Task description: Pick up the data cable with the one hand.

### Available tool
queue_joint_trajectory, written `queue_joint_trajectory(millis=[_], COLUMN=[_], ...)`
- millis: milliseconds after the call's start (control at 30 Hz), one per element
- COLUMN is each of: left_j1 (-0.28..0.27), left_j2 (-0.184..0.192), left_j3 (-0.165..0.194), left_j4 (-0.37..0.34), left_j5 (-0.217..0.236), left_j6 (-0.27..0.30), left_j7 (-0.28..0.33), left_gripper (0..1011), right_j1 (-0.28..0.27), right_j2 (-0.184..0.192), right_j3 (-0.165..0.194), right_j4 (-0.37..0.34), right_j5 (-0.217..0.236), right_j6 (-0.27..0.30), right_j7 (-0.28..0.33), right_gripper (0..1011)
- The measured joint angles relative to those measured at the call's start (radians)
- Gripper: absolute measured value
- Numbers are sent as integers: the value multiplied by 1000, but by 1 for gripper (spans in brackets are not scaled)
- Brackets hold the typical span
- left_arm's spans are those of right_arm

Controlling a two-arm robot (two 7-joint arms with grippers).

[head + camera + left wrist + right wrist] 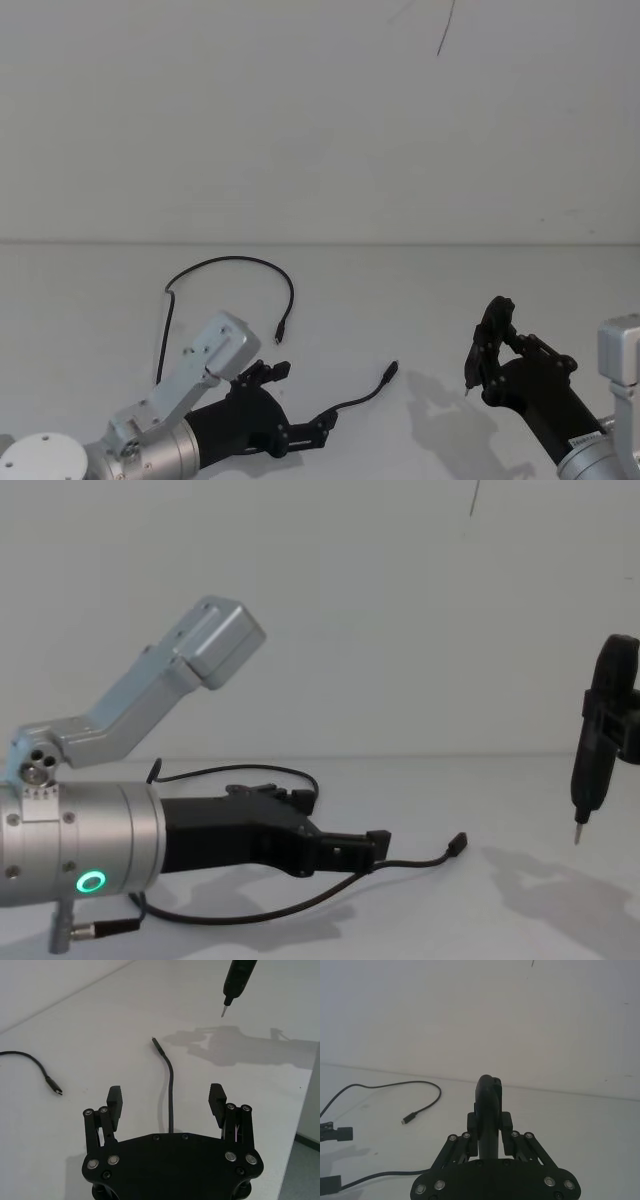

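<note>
The data cable (230,260) is thin and black. It loops across the white table, with one plug (392,370) lying toward the middle. My left gripper (305,392) is low over the table and open. The stretch of cable (170,1085) behind that plug runs between its two fingers, and nothing shows them touching it. The cable's other plug (59,1092) lies off to the side. My right gripper (497,352) hovers above the table to the right, shut on a slim black pen-like tool (597,750) whose tip points down.
The white table (420,290) meets a plain wall at the back. Its edge (306,1095) runs close beyond the right gripper's shadow. A short black lead with a silver plug (95,930) hangs under my left arm.
</note>
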Motion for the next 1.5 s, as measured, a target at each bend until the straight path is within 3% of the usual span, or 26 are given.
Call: queue_joint_trajectory(millis=[567,1200,1500], left_j1=[-56,-93,-104], left_j2=[-40,-79,-100], left_j3=[41,73,77], left_j4=[100,198,224], left_j5=[-13,22,30], left_j6=[-7,-43,-57], left_j7=[-65,-75,-84], left_gripper=[1001,1001,791], right_j1=[0,0,0], right_j2=[0,0,0], right_j3=[0,0,0], right_j4=[0,0,0], right_j5=[0,0,0], right_j6=[0,0,0], right_j7=[0,0,0], right_gripper=[269,269,269])
